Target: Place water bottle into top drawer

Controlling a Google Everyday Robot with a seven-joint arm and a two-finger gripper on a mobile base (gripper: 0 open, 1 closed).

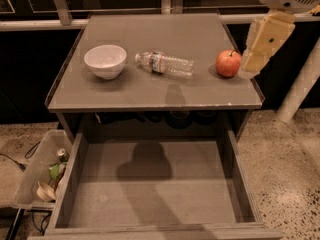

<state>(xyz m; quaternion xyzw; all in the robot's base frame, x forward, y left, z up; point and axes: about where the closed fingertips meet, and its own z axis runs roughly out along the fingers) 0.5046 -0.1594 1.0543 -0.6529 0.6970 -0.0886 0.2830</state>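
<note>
the bottle (pixel 165 64) lies on its side near the middle of the surface (pixel 150 91), between the bowl (pixel 105 60) and the apple (pixel 228 63). its white cap points left, toward the bowl. the drawer (pixel 150 199), in the lower half of the frame, is pulled out. nothing lies in it, and only a dark shadow falls on its flat bottom. so the drawer is ready, but the bottle is not in it yet.

the tool (pixel 252 59) hangs at the upper right of the frame, just beside the apple and over the right edge of the surface. it is well apart from the bottle and has hold of nothing. how far open it is cannot be told from here.

almost all of the job looks left to do. the tool has to go left to the bottle, grab it, lift it, bring it over the drawer and put it down inside. the apple sits between the tool and the bottle, so it could get bumped on the way.
</note>
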